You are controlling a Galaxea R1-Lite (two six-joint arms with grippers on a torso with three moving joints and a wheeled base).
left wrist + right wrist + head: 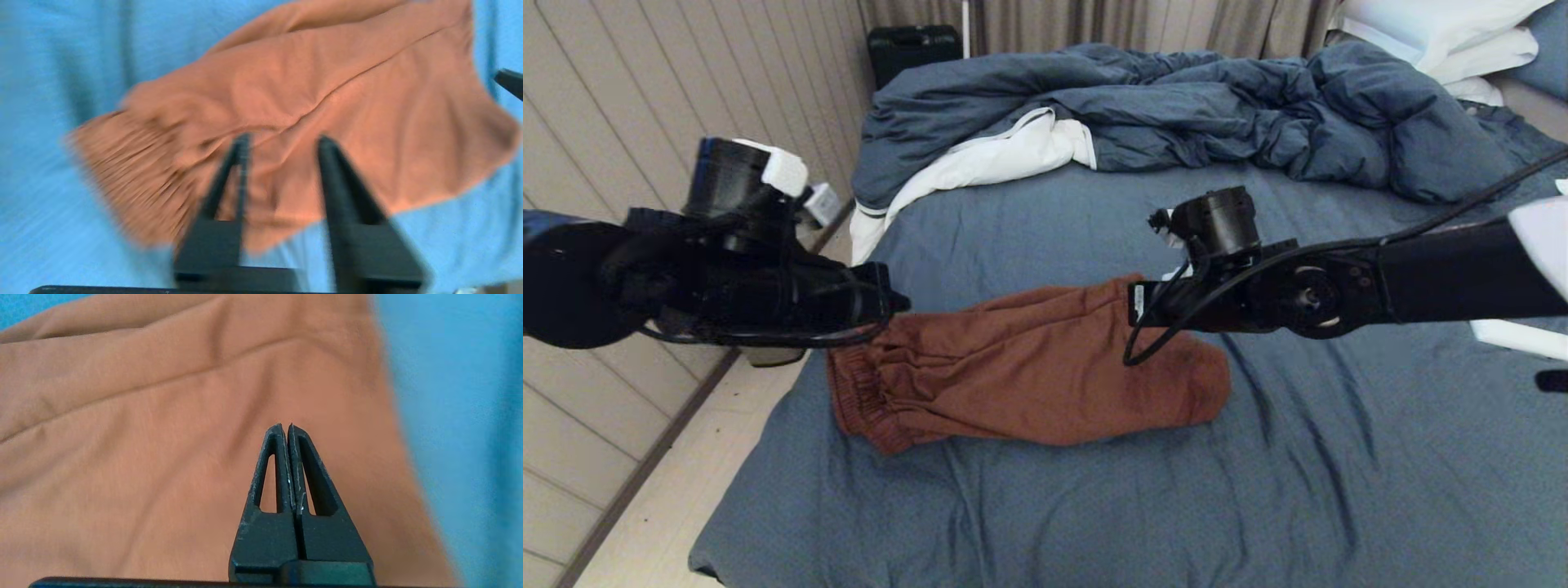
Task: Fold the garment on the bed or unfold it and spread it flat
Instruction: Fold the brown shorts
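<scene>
Left gripper parted, empty, above garment waistband end; right gripper shut, empty, above leg end. Risk: pinching single layer, fold bunches.

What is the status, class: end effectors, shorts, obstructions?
Left end effector open above waistband. Right end effector shut, empty, over shorts. Shorts folded on bed. Nothing obstructing.

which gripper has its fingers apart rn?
The left gripper, above the waistband end of the rust-brown shorts: a clear gap between its fingers. The right gripper, over the leg end, is shut, holding nothing.
</scene>
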